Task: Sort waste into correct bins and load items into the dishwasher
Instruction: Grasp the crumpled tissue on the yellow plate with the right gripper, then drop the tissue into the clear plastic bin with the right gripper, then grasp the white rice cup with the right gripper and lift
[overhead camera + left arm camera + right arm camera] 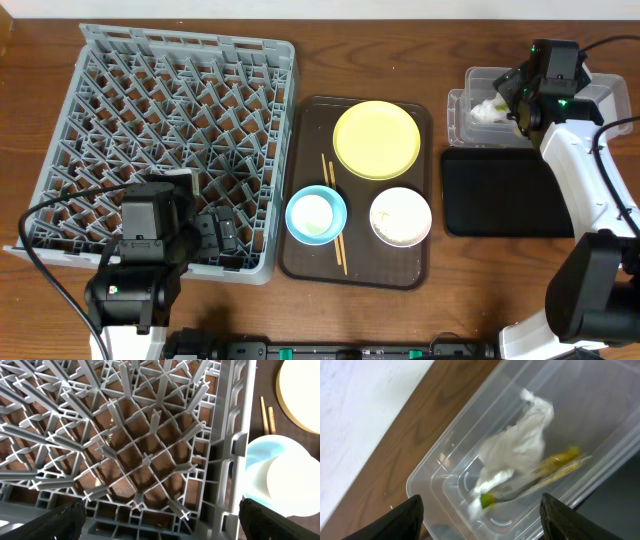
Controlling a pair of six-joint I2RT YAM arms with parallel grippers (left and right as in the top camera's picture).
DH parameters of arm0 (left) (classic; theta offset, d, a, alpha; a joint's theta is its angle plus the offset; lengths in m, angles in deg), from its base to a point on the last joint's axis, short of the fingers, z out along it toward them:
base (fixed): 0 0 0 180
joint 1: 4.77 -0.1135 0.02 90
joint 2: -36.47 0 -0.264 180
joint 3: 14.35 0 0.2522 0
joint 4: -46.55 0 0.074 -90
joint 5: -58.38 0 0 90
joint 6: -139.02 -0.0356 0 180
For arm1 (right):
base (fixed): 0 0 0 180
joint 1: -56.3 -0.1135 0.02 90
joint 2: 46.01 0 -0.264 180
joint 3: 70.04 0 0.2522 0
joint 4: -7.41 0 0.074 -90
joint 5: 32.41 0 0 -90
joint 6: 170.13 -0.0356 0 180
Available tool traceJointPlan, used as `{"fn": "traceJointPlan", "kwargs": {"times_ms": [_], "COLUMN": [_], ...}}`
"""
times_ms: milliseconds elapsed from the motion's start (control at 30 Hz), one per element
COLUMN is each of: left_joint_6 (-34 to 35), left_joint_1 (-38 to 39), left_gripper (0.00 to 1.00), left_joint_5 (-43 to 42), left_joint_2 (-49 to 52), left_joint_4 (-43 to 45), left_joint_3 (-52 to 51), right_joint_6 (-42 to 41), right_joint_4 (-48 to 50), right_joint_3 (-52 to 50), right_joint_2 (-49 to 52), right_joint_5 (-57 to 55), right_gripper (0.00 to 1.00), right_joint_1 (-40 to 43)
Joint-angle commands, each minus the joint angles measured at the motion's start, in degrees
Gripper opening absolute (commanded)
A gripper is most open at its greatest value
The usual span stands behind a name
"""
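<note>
From above, the grey dish rack (pixel 170 150) fills the left of the worktop (pixel 440 60) and looks unloaded. The left pincer (pixel 218 236) hangs over the rack's near right corner. On the brown serving tray (pixel 357 262) beside it wait the yellow plate (pixel 376 139), light blue bowl (pixel 316 215), cream-white bowl (pixel 400 216) and chopsticks (pixel 334 215), so none of them is racked yet. Far right, the right pincer (pixel 512 100) hovers over the clear tub (pixel 470 85), with the black tray (pixel 495 192) just in front of it.

The left wrist looks down into bare pegs. Its fingertips (pixel 55 520) stand wide apart with nothing between them, likely placed to reach sideways for the blue bowl just past the rack wall.

The right wrist shows the crumpled napkin (pixel 520 450) and the green-orange scrap (pixel 540 472) lying together inside the tub. Its fingertips (pixel 405 517) are spread wide above them and empty, which suggests this waste is already binned.
</note>
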Motion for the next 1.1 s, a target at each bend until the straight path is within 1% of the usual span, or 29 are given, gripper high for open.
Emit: {"fn": "traceJointPlan", "kwargs": {"times_ms": [0,33,100,133,200,233,267,333,400,433,567,633,667,767,833,867,900,1000,1067], "left_joint_6": [0.5,0.5,0.5,0.5,0.5,0.5,0.5,0.5,0.5,0.5,0.5,0.5,0.5,0.5,0.5,0.5,0.5,0.5,0.5], "left_joint_1": [0.1,0.1,0.1,0.1,0.1,0.1,0.1,0.1,0.1,0.1,0.1,0.1,0.1,0.1,0.1,0.1,0.1,0.1,0.1], "left_gripper": [0.98,0.98,0.98,0.98,0.98,0.98,0.98,0.98,0.98,0.98,0.98,0.98,0.98,0.98,0.98,0.98,0.98,0.98,0.98], "left_joint_5": [-0.4,-0.4,-0.4,-0.4,-0.4,-0.4,-0.4,-0.4,-0.4,-0.4,-0.4,-0.4,-0.4,-0.4,-0.4,-0.4,-0.4,-0.4,-0.4], "left_joint_2": [-0.1,-0.1,-0.1,-0.1,-0.1,-0.1,-0.1,-0.1,-0.1,-0.1,-0.1,-0.1,-0.1,-0.1,-0.1,-0.1,-0.1,-0.1,-0.1], "left_joint_4": [-0.1,-0.1,-0.1,-0.1,-0.1,-0.1,-0.1,-0.1,-0.1,-0.1,-0.1,-0.1,-0.1,-0.1,-0.1,-0.1,-0.1,-0.1,-0.2], "left_joint_3": [1.2,1.2,1.2,1.2,1.2,1.2,1.2,1.2,1.2,1.2,1.2,1.2,1.2,1.2,1.2,1.2,1.2,1.2,1.2], "right_joint_6": [9.0,11.3,22.7,26.4,37.6,40.8,46.8,51.3,54.9,55.8,56.2,55.9,53.6,46.8,44.2,43.2,42.4,38.5,38.0], "right_joint_4": [0.2,0.2,-0.7,-1.6,-5.6,-7.6,-13.0,-20.2,-27.3,-29.1,-34.0,-34.2,-33.3,-30.1,-26.4,-24.4,-22.4,-16.0,-11.8], "right_joint_3": [0.1,0.1,0.1,0.1,0.1,0.1,0.1,0.1,0.0,-0.2,-2.3,-4.0,-6.1,-10.1,-13.2,-14.6,-16.0,-20.5,-23.5], "right_joint_2": [-3.7,-4.5,-7.7,-8.6,-10.9,-11.6,-12.7,-13.3,-13.1,-12.9,-12.5,-12.2,-12.2,-12.2,-12.2,-12.2,-12.2,-12.2,-12.2], "right_joint_5": [1.4,2.8,13.8,18.3,31.7,35.9,40.7,41.3,41.1,40.8,35.1,30.7,27.2,21.5,21.3,21.2,21.2,19.0,18.5], "right_gripper": [0.73,0.73,0.72,0.73,0.77,0.77,0.78,0.78,0.77,0.75,0.73,0.67,0.66,0.63,0.60,0.54,0.52,0.48,0.46], "right_joint_1": [0.9,0.9,0.6,0.5,-0.3,-0.9,-2.4,-4.9,-8.5,-10.0,-18.5,-22.9,-26.2,-30.4,-32.7,-33.6,-34.5,-36.6,-37.9]}}
